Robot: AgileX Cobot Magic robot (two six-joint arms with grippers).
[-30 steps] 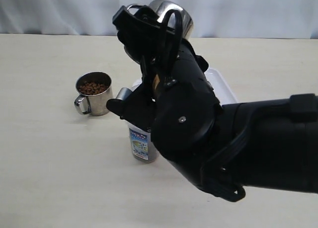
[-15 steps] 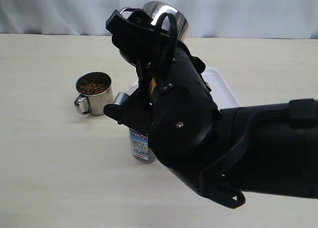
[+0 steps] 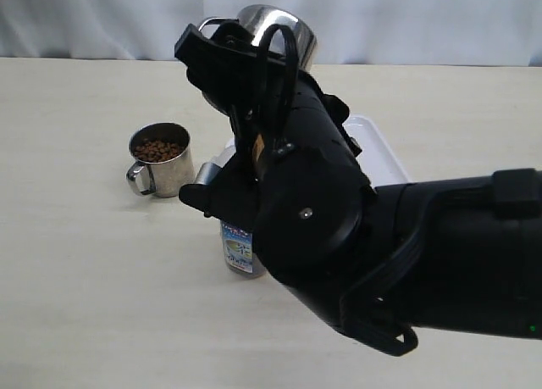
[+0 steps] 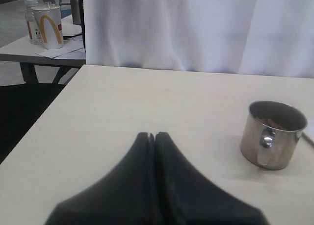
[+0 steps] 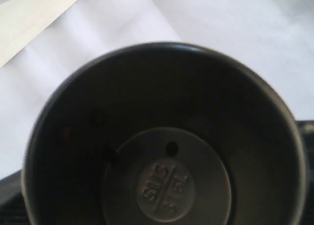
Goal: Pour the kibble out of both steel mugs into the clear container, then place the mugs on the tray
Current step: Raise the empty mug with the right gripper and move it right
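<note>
The right gripper (image 3: 241,50), wide around the raised mug (image 3: 284,25) above the container (image 3: 240,252), has drifted slightly toward 9 o'clock; this mug looks empty, the second mug (image 3: 161,158) at the container's 10 o'clock is full, and the left gripper (image 4: 151,137) is closed, holding nothing.

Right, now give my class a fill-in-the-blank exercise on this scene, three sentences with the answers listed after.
1. The standing mug holds brown ___.
2. The raised mug is ___ inside.
3. The left gripper is ___, gripping nothing.
Missing words: kibble; empty; shut.
</note>
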